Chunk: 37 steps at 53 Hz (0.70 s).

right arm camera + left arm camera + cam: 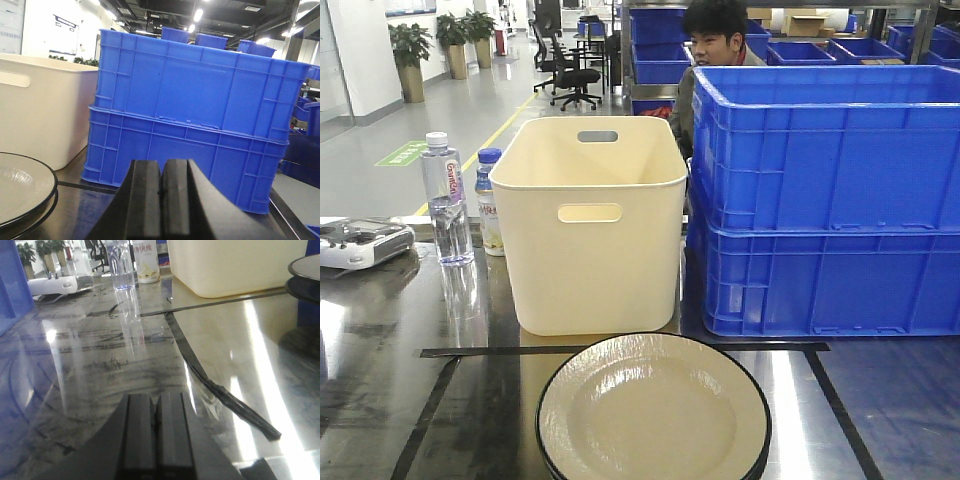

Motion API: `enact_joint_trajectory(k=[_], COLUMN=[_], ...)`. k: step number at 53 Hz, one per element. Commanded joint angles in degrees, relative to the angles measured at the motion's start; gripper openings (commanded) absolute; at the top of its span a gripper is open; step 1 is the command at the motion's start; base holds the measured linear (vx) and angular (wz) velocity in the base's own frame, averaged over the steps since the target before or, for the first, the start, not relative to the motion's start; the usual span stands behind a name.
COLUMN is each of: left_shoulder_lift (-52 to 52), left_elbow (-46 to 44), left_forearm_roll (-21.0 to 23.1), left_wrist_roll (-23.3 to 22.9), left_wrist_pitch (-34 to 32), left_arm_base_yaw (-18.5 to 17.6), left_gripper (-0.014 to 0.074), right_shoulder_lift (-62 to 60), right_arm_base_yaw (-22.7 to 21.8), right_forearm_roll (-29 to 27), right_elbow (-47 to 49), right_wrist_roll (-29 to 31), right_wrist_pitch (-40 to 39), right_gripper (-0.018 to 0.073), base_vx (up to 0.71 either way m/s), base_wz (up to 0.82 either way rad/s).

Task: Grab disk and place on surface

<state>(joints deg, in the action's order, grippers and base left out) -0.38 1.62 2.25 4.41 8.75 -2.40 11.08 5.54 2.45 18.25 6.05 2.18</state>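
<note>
Step in hand, by judgement: start of the task, left gripper already moving; the disk lies untouched.

Stacked blue crates (825,200) fill the right half of the front view, a man seated behind them at top centre. A cream plastic bin (592,225) stands mid-frame, left of the crates. The bench (380,400), a shiny dark grey metal surface, carries black tape lines (620,350) that frame a rectangle; glare streaks cross it in the left wrist view.

The disk, a cream plate with a dark rim (653,408), lies at bottom centre of the front view, inside the tape, just in front of the bin. It appears to sit on a second plate, since a doubled rim shows.

Left gripper (156,430): fingers pressed together, low over the bench. Right gripper (161,192): fingers pressed together, plate at lower left of its view.

Next move calls for spreading one gripper's fingers and catching the rim.

Small items, upper left: two bottles (447,200), a white controller (360,242). Background: office floor, potted plants.
</note>
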Motion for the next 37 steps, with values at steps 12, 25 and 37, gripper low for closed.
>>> enact_joint_trajectory(k=[12, 25, 37], left_shoulder_lift=[-1.1, -1.1, -1.1], left_elbow=[0.7, 0.7, 0.7], left_forearm_roll=[-0.6, -0.6, -0.6], left_wrist_roll=[0.2, 0.2, 0.2], left_wrist_pitch=[-7.3, -7.3, -7.3], left_arm_base_yaw=[0.0, 0.0, 0.0], left_gripper=[-0.0002, -0.0002, -0.0002], right_shoulder_lift=[0.8, 0.8, 0.8], right_arm_base_yaw=[-0.2, -0.2, -0.2], right_forearm_roll=[0.1, 0.1, 0.1], right_elbow=[1.6, 1.6, 1.6], right_wrist_roll=[-0.1, -0.1, -0.1], right_wrist_pitch=[-4.8, -4.8, -4.8], right_gripper=[-0.0009, -0.0009, -0.0009], base_vx=[0.0, 0.0, 0.0], base_wz=[0.0, 0.0, 0.0])
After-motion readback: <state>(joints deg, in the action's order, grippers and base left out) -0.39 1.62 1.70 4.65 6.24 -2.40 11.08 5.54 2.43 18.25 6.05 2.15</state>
